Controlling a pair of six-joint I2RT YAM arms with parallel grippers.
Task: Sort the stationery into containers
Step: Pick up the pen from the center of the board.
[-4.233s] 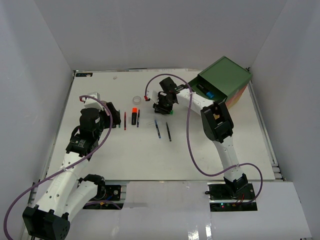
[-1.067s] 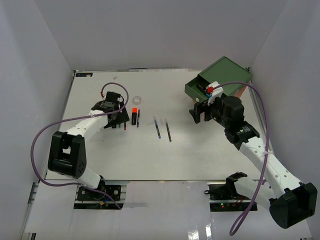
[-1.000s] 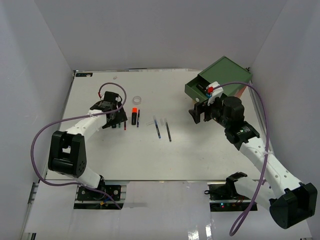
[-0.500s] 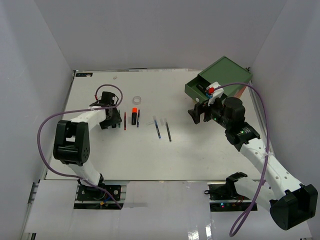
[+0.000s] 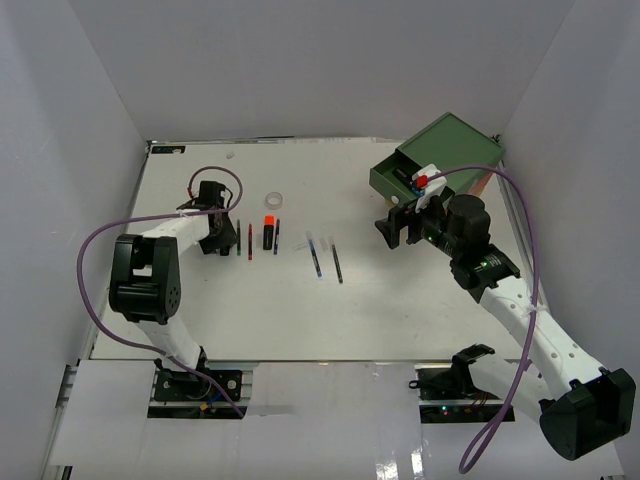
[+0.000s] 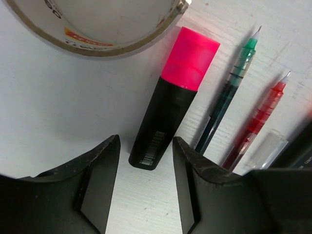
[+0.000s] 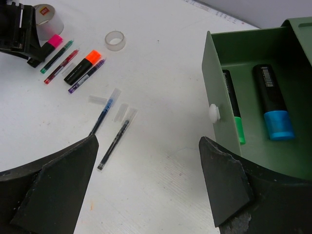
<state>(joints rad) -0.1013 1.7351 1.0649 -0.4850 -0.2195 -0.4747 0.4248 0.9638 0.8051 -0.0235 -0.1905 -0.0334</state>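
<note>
My left gripper is low over the table at the left. Its jaws stand apart on either side of the black butt end of the pink-capped marker without touching it. The beige tape roll lies just beyond, with a green pen and a red pen beside the marker. Further right lie the orange-capped marker, a purple pen, the clear tape roll, a blue pen and a black pen. The chest has its green drawer pulled out, holding green-capped and blue-capped markers. My right gripper hangs open and empty before it.
White walls close in the table on three sides. The chest sits in the back right corner, with its open drawer and white knob jutting toward the middle. Purple cables loop off both arms.
My left gripper has come down to the pink-capped marker, and its jaws have narrowed round the marker's end. The right arm has risen and moved to the right, and its jaws have opened.
</note>
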